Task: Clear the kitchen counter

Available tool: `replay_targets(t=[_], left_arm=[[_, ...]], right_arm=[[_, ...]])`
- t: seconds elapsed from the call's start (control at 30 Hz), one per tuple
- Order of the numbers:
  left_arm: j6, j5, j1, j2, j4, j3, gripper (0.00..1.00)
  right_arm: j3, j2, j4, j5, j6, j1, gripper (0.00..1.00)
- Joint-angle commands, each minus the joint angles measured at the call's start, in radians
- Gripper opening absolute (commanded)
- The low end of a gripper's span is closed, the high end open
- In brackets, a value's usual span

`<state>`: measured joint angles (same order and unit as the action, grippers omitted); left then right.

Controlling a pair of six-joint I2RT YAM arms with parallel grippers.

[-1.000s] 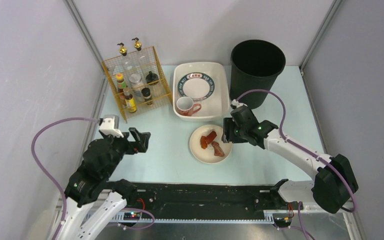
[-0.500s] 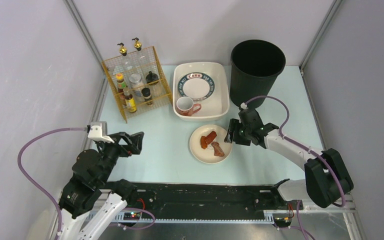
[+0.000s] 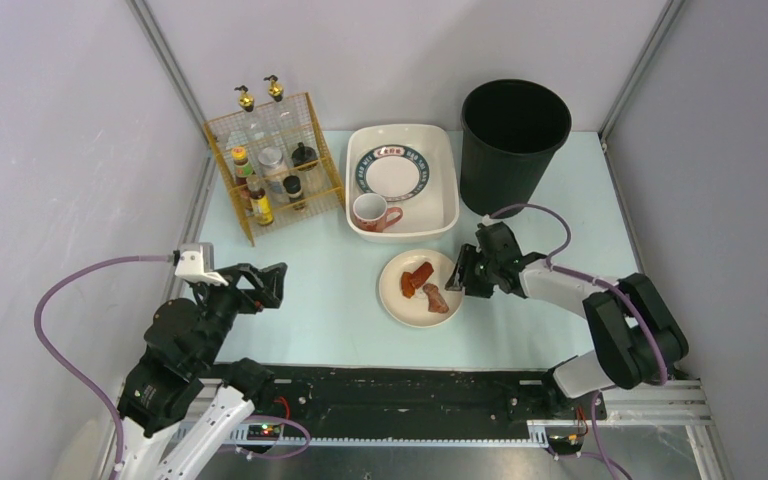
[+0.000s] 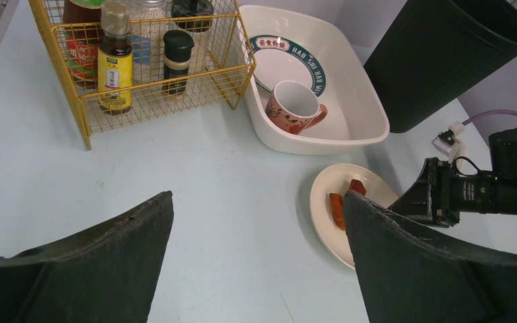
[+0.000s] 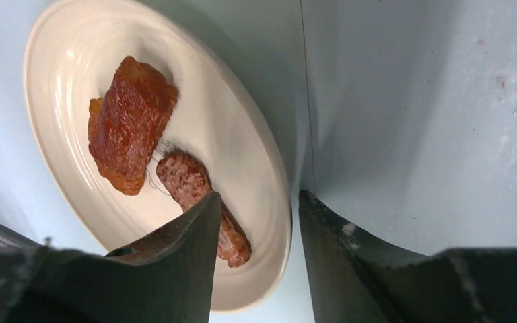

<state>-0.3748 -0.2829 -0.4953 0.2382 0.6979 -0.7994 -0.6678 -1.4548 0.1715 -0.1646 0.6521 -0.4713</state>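
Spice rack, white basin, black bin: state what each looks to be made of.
The spice rack looks like yellow-coated metal wire, going by its thin, rigid grid. The basin is glossy white with thick rounded walls: ceramic, or perhaps melamine. The bin looks like black plastic, smooth with a dull sheen and a rolled rim.

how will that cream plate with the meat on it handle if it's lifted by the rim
Probably stiff but slippery: the plate looks glazed and glossy, so the right gripper, straddling its thin rim, may slip. Lifted from one edge it likely tilts, and the three loose meat pieces could slide off.
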Motion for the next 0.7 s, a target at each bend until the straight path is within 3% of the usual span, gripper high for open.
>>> replay_targets(t=[0.0,0.43,0.67], left_arm=[[-0.001,-0.011,-0.001,0.01,-0.033,0.008,0.98],[-0.001,-0.009,0.0,0.004,-0.032,0.008,0.98],[-0.002,-0.012,0.0,-0.007,-0.033,0.01,0.98]], right_arm=[[0.025,-0.048,-0.079,-0.029,0.034,0.002,0.49],[0.04,-0.035,-0.076,-0.006,0.027,-0.001,0.0],[0.039,0.08,-0.016,0.007,-0.008,-0.016,0.0]])
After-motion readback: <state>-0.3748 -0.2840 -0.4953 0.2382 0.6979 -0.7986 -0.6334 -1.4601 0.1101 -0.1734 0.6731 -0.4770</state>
